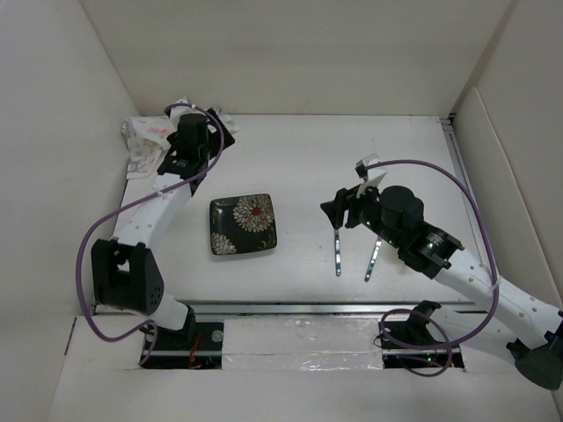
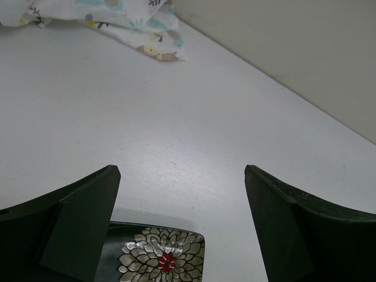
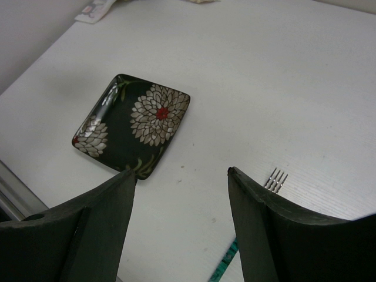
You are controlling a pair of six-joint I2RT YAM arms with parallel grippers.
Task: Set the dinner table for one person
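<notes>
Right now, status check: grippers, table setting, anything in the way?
Left gripper open, empty, near the crumpled cloth. Right gripper open, empty, beside two utensils. Plate flat on the table, cloth not yet spread.

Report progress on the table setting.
Done: floral plate sits on the dinner table, two utensils lie to its right. In hand: nothing; left hand and right hand are both open, empty. Left: patterned cloth lies crumpled in the far-left corner, likely needs placing.

Robot lab, white panels (image 1: 299,53) boxing the dinner table (image 1: 299,149), two bolted arms (image 1: 163,207) (purple cables (image 1: 88,255))
</notes>
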